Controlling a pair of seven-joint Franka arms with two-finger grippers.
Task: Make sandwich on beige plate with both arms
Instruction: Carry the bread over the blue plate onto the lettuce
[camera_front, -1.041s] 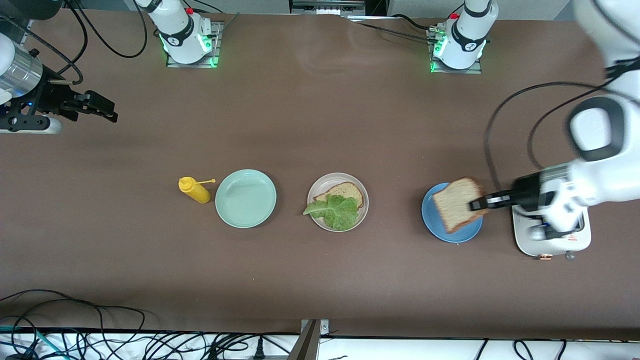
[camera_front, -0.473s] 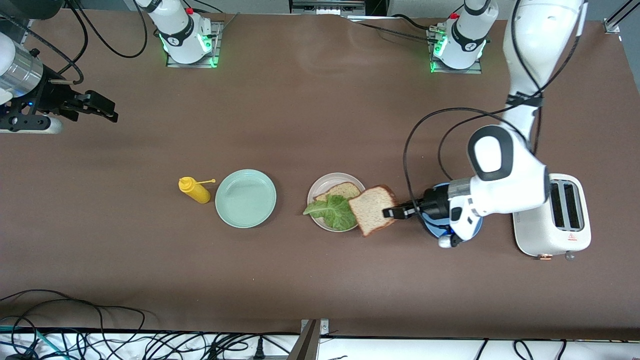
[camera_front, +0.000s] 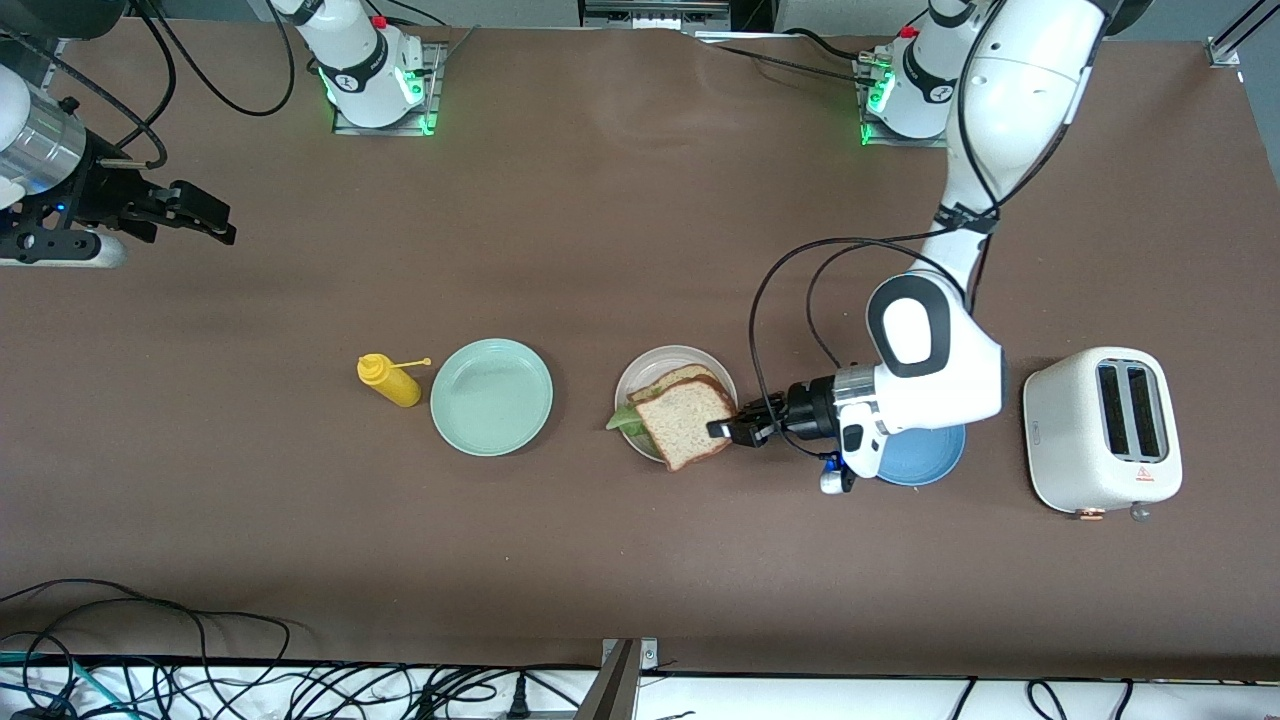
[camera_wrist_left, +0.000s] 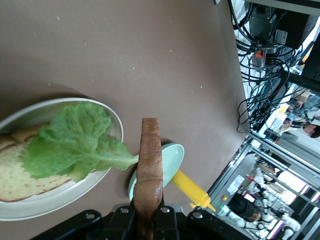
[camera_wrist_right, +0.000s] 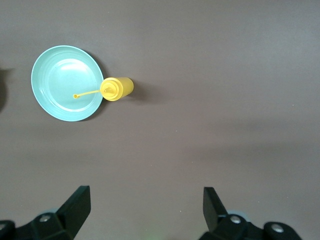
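Observation:
The beige plate (camera_front: 641, 371) lies mid-table with a bread slice (camera_front: 693, 378) and a green lettuce leaf (camera_front: 620, 422) on it. My left gripper (camera_front: 722, 430) is shut on a second bread slice (camera_front: 680, 425), which hangs over the lettuce and the plate. In the left wrist view this held slice (camera_wrist_left: 150, 160) shows edge-on between the fingers of the left gripper (camera_wrist_left: 149, 212), above the lettuce (camera_wrist_left: 75, 142) and the plate rim (camera_wrist_left: 114, 117). My right gripper (camera_front: 212, 222) waits open over bare table at the right arm's end, and its fingers (camera_wrist_right: 77, 202) hold nothing.
A mint-green plate (camera_front: 491, 397) and a yellow squeeze bottle (camera_front: 390, 381) lie beside the beige plate toward the right arm's end. A blue plate (camera_front: 930, 458) sits under the left arm's wrist. A white toaster (camera_front: 1100, 430) stands at the left arm's end.
My left gripper has carried the bread slice from over the blue plate to over the beige plate, where it now covers most of the lettuce. The right arm has not moved.

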